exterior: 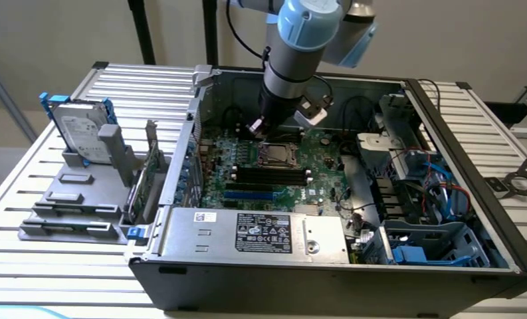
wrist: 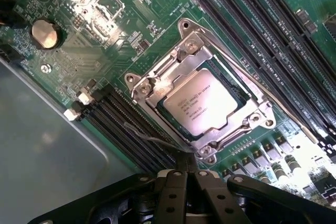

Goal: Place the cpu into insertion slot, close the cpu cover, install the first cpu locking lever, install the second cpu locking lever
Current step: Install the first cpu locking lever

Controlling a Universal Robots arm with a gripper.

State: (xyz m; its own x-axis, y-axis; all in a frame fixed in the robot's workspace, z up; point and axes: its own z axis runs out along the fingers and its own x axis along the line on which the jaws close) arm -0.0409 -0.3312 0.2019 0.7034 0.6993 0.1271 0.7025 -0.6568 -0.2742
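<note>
The cpu [wrist: 198,102], its silvery-grey top printed with text, lies flat in the insertion slot [exterior: 276,155]. The cpu cover [wrist: 157,85], a silver metal frame, is folded down around it. One thin locking lever [wrist: 247,80] runs along the cover's side next to the memory slots. Another thin lever [wrist: 152,137] lies along the opposite side, ending close to my gripper [wrist: 189,170]. The gripper's black fingers are shut with their tips at the socket's corner; I cannot tell whether they touch the lever. In the exterior view the gripper [exterior: 257,128] hangs low inside the case, just beyond the slot.
Long black memory slots [wrist: 273,30] flank the socket, and a coin battery [wrist: 44,32] sits on the green board. The open computer case [exterior: 476,166] has walls all round, with cables and a drive bay on the exterior view's right. A hard drive [exterior: 79,129] stands outside the case.
</note>
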